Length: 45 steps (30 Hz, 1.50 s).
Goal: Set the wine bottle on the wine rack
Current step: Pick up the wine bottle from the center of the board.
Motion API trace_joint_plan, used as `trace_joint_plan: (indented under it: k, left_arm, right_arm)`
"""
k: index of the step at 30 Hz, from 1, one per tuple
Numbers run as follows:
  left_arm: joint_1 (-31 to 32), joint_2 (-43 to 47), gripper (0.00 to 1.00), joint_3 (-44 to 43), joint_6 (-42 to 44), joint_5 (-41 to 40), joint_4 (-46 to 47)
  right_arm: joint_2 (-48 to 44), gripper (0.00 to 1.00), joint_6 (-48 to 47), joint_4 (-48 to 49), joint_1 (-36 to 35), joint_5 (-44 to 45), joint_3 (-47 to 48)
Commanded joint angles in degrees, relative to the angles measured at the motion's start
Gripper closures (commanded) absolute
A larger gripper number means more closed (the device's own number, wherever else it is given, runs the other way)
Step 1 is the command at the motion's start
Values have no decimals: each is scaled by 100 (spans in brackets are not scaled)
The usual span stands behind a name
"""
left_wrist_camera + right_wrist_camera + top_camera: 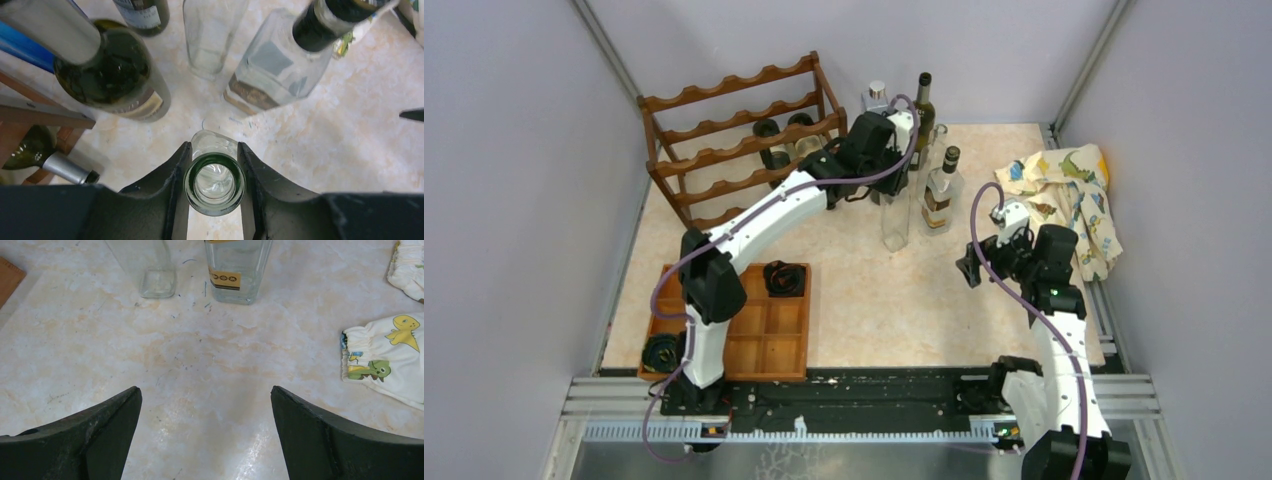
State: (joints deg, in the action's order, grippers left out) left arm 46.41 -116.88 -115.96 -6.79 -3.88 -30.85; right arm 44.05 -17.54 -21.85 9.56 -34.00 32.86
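While the left gripper (214, 147) jaws clamp only the wine bottle (215, 184) rim, right gripper (206, 395) gaping idle, it may slip, toppling the clear bottle (112, 75).

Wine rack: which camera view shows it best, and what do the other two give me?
Top external. The whole wine rack is in frame, with its scalloped rails and dark bottles lying in it. The left wrist view catches only a corner of its frame at the left edge. The right wrist view shows none of it.
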Motion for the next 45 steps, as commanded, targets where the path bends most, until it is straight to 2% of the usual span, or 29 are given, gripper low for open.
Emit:
trace_joint_plan:
  k: [1, 5, 8, 11, 14, 18, 25, 29, 34, 40, 45]
  left_arm:
    - [18, 940, 100, 511, 90, 611, -32]
    - [17, 1952, 100, 1826, -333, 1457, 739]
    - [20, 2701, 100, 2770, -652, 1767, 1357]
    - [44, 3332, 100, 3462, -542, 1967, 1719]
    - [78, 3810, 100, 3805, -199, 1950, 1691]
    - [103, 4139, 100, 3728, 435, 1730, 1055]
    - [123, 4028, 100, 2745, 1823, 576, -683]
    - [123, 3934, 100, 2323, 2620, -156, -1130]
    - [123, 3699, 100, 2043, 3650, -543, -1503]
    - [122, 3460, 100, 2352, 4658, -1034, -1712]
    - [122, 3596, 100, 3180, 5436, -1461, -1227]
  right_arm:
    - [2, 2, -98, 217, 46, -361, 140]
    - [-55, 2, -170, 145, 41, -1028, 159]
    - [-91, 2, -236, 62, 46, -1528, 163]
    - [-89, 2, -250, 74, 46, -1644, 142]
    - [-34, 2, -258, 74, 46, -1695, 133]
    - [5, 2, -267, 83, 46, -1733, 124]
    - [7, 2, -276, 102, 46, -1700, 92]
    - [6, 2, -283, 115, 42, -1689, 81]
    - [2, 2, -285, 111, 46, -1646, 80]
    - [-11, 2, -314, 99, 46, -1600, 71]
    - [-2, 2, -320, 102, 46, -1597, 62]
